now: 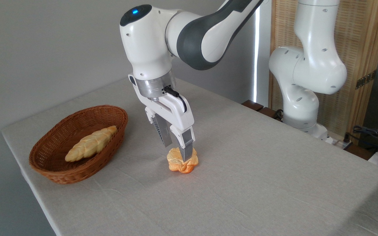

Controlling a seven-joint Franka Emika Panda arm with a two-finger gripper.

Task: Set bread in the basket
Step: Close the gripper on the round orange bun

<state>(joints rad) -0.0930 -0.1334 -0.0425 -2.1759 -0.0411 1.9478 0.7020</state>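
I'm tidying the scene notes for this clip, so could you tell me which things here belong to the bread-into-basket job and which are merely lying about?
Part of the job:
- bun, on the table beside the basket
- wicker basket
- gripper, fingers down around the bun

Just lying about:
- braided loaf, already in the basket
- cables at the far right edge
- grey tablecloth

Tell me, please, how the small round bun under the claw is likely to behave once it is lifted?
The bun looks lumpy and cracked, so the claw should find grip rather than slip. It seems small and probably light. Its rounded shape might let it rock or roll if nudged across the cloth-covered table.
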